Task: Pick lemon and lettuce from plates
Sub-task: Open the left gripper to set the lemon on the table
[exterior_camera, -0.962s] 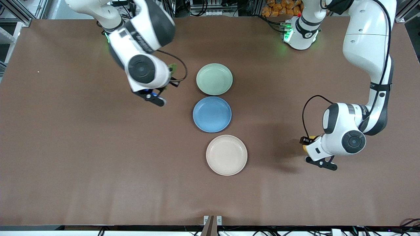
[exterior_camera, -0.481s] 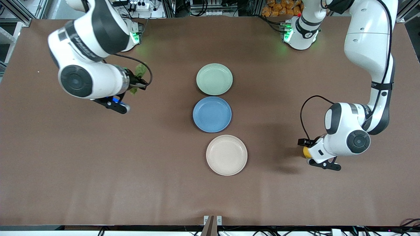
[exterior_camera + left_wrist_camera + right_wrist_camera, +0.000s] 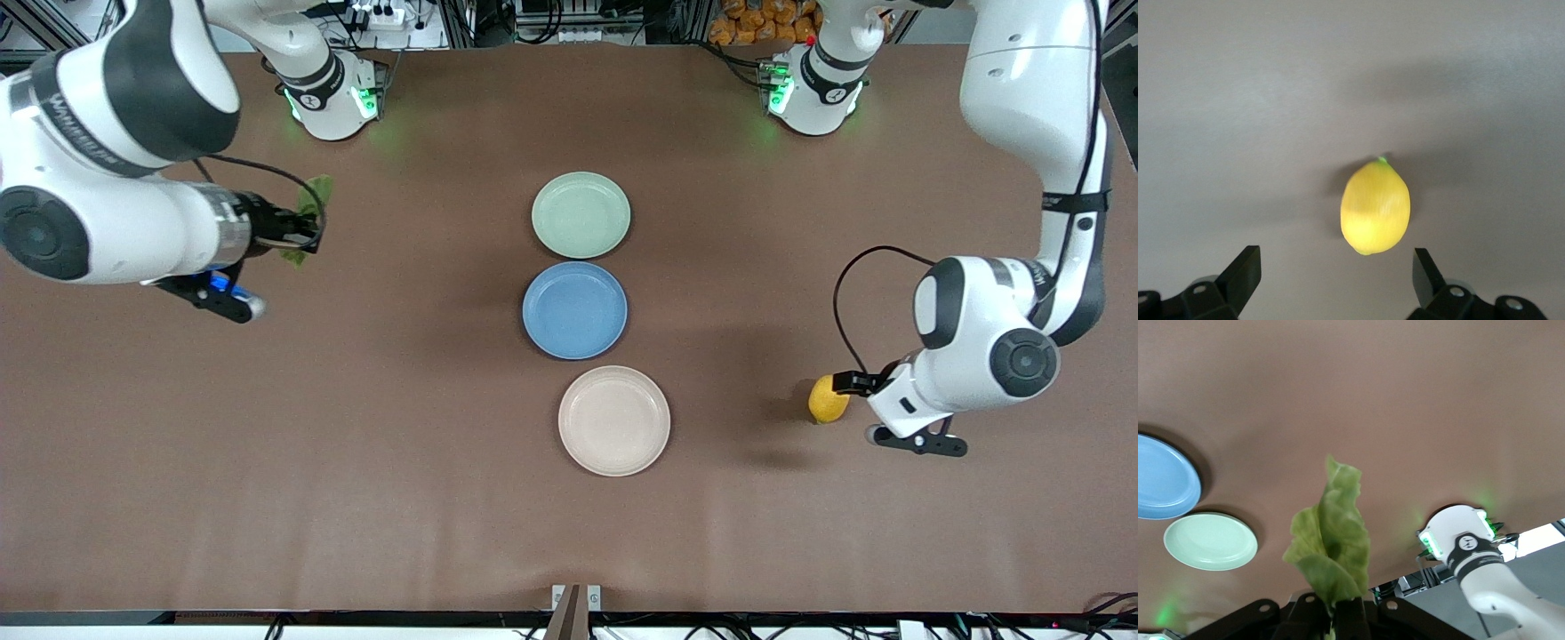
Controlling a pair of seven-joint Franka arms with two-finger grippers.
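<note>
The left claw [image 3: 852, 384] stands with its black fingers spread wide, nothing between them, just beside the small oval bright yellow lemon [image 3: 828, 399], which sits on the brown tabletop [image 3: 400, 462] toward the left arm's end, well apart from the plates; the left wrist view shows the lemon [image 3: 1375, 207] lying free on the surface with the two fingertips [image 3: 1239, 272] parted either side of it and not touching. So on this side the sensible move, I'd say, is a straight lift away, keeping the fingers wide so they don't nudge a fruit that looks ready to roll. The right claw [image 3: 298, 229] is clamped on the wrinkly light green lettuce leaf [image 3: 307, 218], held in the air over the bare tabletop toward the right arm's end; the right wrist view shows the lettuce leaf [image 3: 1330, 543] pinched at its stem end and standing up from the jaws. The leaf looks floppy and light, so I'd bring it down low before letting go, well clear of the plates. Count: one lemon, one lettuce leaf, two claws, and three round shallow plates in a row mid-table, all bare: pale mint green plate [image 3: 581, 215] farthest from the front camera, blue plate [image 3: 575, 309] between, beige-cream plate [image 3: 614, 420] nearest.
</note>
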